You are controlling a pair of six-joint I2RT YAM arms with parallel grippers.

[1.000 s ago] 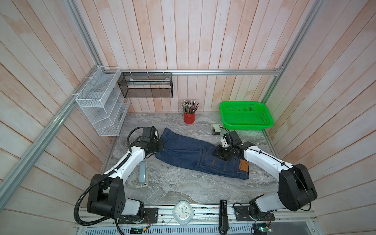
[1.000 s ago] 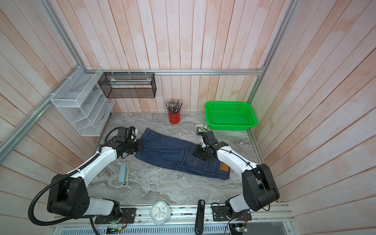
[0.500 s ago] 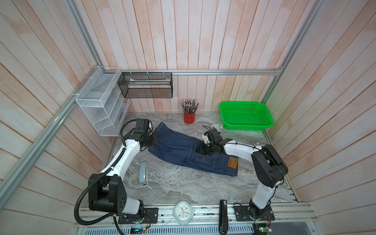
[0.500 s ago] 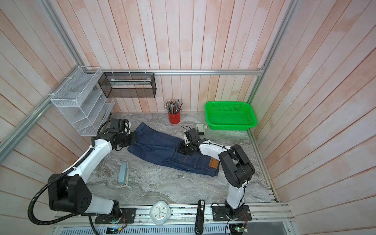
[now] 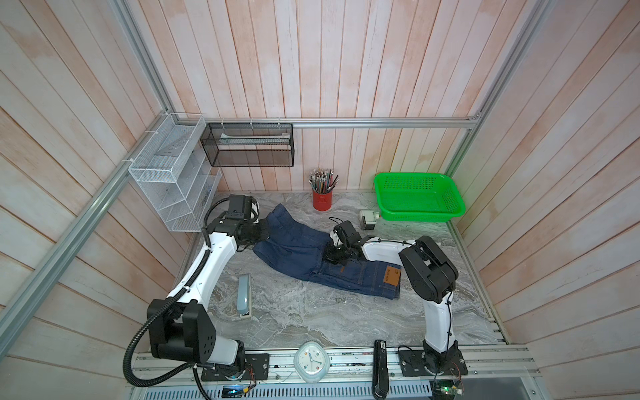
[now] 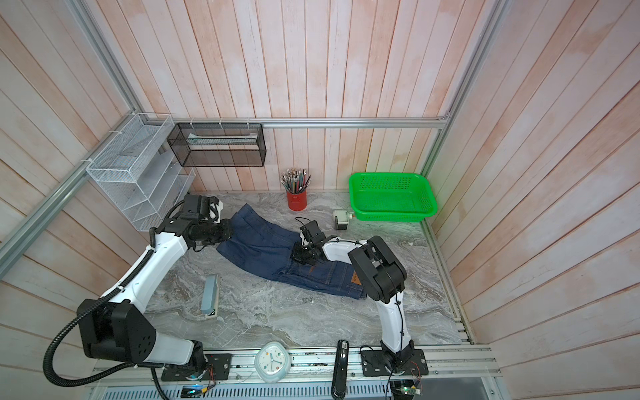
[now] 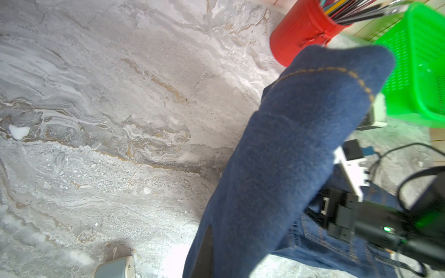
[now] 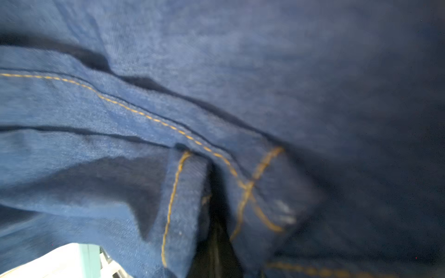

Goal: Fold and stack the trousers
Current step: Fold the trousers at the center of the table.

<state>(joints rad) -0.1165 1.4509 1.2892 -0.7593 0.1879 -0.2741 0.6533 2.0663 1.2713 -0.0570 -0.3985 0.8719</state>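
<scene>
On the grey marbled counter, the dark navy denim trousers lie leg-on-leg, left claw and right claw each pinching cloth; cross-folding and stacking seemingly remain.

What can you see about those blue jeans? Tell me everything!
The jeans are dark blue denim with orange stitching and a tan patch at the waist. They lie slantwise on the marbled table. The left gripper is shut on the hem end, the right gripper on the middle.
</scene>
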